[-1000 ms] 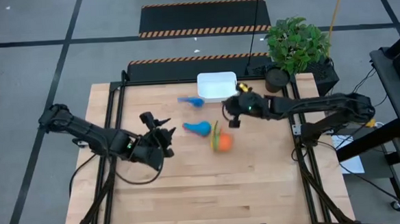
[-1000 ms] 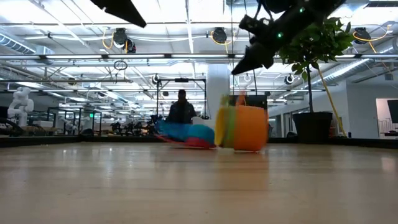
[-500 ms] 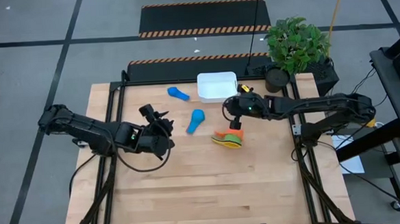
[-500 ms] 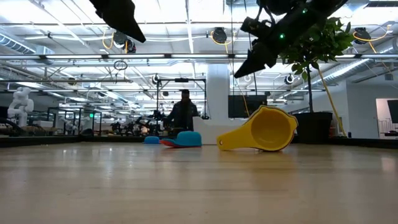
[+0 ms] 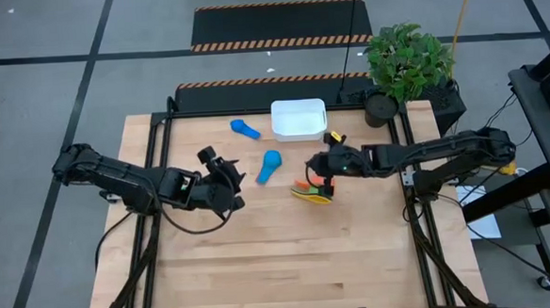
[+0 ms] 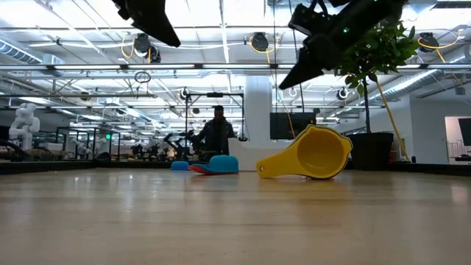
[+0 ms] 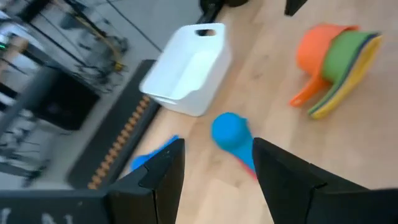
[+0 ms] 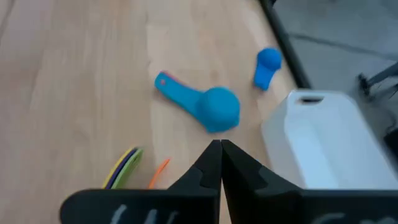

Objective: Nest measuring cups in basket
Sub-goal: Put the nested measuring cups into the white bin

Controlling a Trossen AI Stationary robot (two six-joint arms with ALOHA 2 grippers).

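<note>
Your two arms hover over a wooden table (image 5: 262, 258) with cups scattered in front of the white basket (image 5: 299, 118).

The nested yellow-orange stack (image 5: 313, 190) lies toppled right-front of the basket, under your clenched, empty right gripper (image 5: 319, 175). A light blue cup (image 5: 270, 164) and dark blue cup (image 5: 244, 129) lie to its left; your left gripper (image 5: 231, 180) is parted, empty.

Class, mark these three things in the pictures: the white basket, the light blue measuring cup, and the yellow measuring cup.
white basket (image 5: 298, 119), high view, on its bare inside floor.
light blue measuring cup (image 8: 219, 109), right wrist view, on the rounded back of its bowl.
yellow measuring cup (image 6: 318, 153), low view, inside its open bowl.
</note>
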